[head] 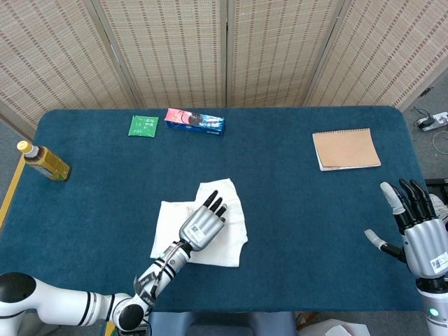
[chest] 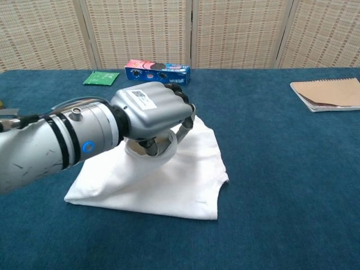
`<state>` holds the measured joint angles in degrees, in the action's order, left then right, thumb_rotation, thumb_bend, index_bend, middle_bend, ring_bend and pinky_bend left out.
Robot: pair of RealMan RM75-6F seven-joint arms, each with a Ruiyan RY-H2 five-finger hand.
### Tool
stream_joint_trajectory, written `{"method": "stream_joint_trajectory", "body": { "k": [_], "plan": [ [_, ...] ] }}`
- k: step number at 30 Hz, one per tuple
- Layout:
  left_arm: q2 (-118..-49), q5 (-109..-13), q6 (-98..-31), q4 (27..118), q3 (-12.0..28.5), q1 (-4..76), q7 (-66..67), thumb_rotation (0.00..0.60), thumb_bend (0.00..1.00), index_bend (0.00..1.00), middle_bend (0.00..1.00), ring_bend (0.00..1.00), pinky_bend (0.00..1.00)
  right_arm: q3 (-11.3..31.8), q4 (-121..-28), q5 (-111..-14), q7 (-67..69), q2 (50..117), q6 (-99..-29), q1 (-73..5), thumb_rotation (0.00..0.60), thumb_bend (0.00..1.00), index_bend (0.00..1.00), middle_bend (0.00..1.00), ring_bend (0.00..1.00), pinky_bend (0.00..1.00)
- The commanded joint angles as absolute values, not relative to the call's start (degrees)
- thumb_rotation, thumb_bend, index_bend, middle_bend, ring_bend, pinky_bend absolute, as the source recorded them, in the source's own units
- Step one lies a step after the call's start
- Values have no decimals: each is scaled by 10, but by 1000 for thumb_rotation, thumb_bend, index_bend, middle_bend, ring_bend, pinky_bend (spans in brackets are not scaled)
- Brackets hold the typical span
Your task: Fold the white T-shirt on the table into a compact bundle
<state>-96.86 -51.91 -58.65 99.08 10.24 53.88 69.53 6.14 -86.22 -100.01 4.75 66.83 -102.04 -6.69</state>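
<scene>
The white T-shirt [head: 171, 224] [chest: 180, 180] lies partly folded near the table's front centre. My left hand [head: 201, 224] [chest: 154, 115] grips a bunched edge of the shirt and holds it above the shirt's middle, so the left part drapes over the lower layer. My right hand [head: 418, 231] hangs open with spread fingers at the table's right front corner, far from the shirt; the chest view does not show it.
A brown notebook [head: 346, 148] [chest: 329, 93] lies at the right back. A blue snack box [head: 194, 121] [chest: 157, 72] and a green packet [head: 143, 126] [chest: 101, 77] sit at the back left. A bottle [head: 43, 161] lies near the left edge.
</scene>
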Motion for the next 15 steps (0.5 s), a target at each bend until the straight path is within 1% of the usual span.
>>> {"method": "stream_joint_trajectory", "body": {
  "k": [1, 6, 11, 15],
  "plan": [
    [-987, -490, -598, 982, 99, 557, 712, 600, 547, 675, 211, 108, 3, 61, -860, -999, 50, 668, -1021, -66, 600, 106, 49, 154, 50, 58],
    [-1006, -472, -609, 975, 96, 576, 722, 600, 547, 674, 210, 108, 3, 62, -860, -997, 51, 667, -1022, -64, 600, 106, 49, 154, 51, 58],
    [-1025, -453, -615, 968, 105, 595, 715, 600, 547, 674, 209, 108, 3, 61, -860, -994, 51, 664, -1024, -59, 600, 107, 49, 154, 50, 58],
    [-1037, -449, -617, 958, 101, 611, 721, 600, 547, 672, 208, 108, 3, 61, -859, -991, 53, 662, -1025, -57, 600, 106, 49, 154, 50, 58]
  ]
}}
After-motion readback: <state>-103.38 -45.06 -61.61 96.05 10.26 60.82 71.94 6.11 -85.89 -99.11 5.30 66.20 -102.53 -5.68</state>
